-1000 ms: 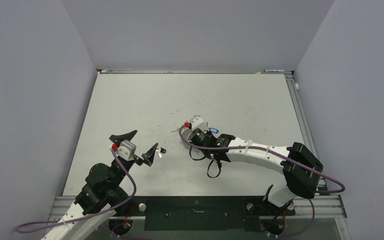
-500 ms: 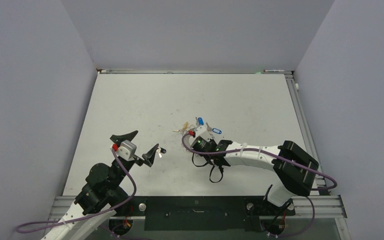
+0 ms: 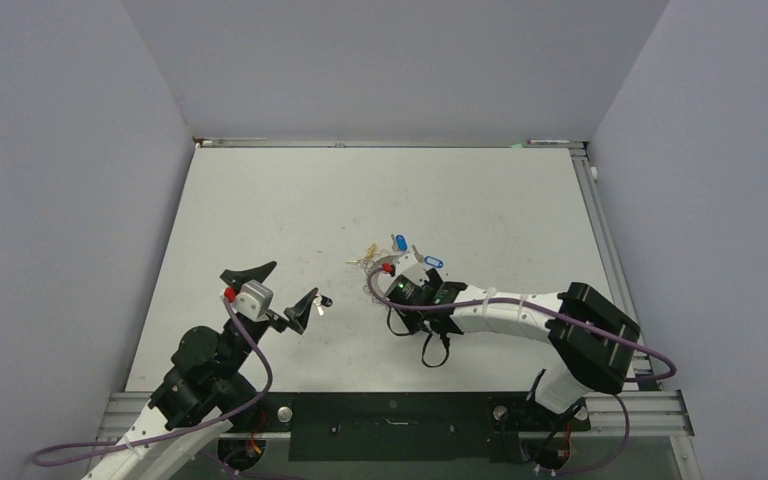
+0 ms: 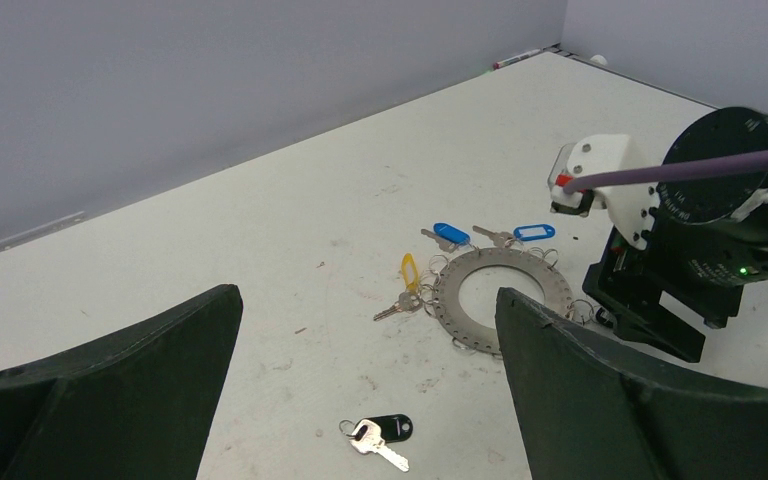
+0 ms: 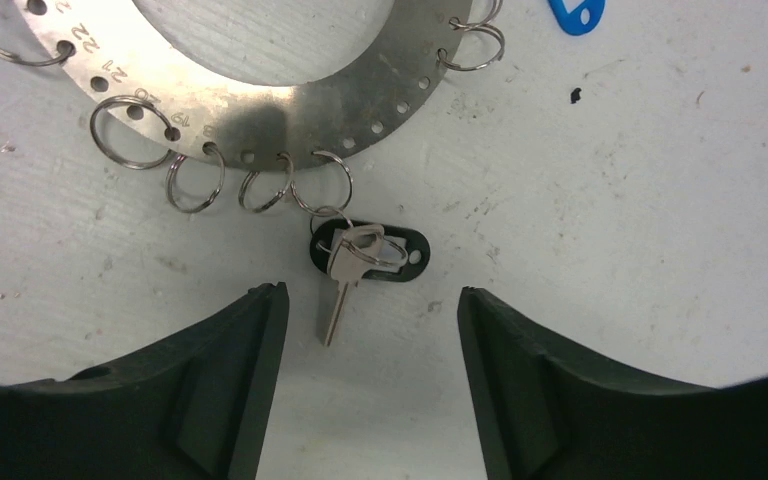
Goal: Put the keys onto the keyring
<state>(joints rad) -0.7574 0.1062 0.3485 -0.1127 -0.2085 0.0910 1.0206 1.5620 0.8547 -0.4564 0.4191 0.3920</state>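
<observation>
The keyring (image 5: 260, 112), a flat silver ring rimmed with wire loops, lies mid-table and also shows in the left wrist view as the keyring (image 4: 457, 308). A black-tagged key (image 5: 362, 252) lies at its near rim, its small ring overlapping one wire loop. My right gripper (image 5: 370, 293) is open just behind that key, touching nothing. A yellow-tagged key (image 4: 408, 272), a blue key (image 4: 450, 233) and a blue-tagged key (image 4: 533, 231) lie around the rim. A second black-tagged key (image 4: 385, 432) lies loose before my open, empty left gripper (image 4: 367, 293).
The right arm (image 3: 500, 308) stretches low across the table from the right, its wrist covering most of the keyring from above. The left gripper (image 3: 278, 287) hovers at the near left. Grey walls stand on the left, far and right sides.
My right gripper has opened, letting go of the black-tagged key at the keyring's rim, and has drawn back toward the near edge. The left arm has not moved.
</observation>
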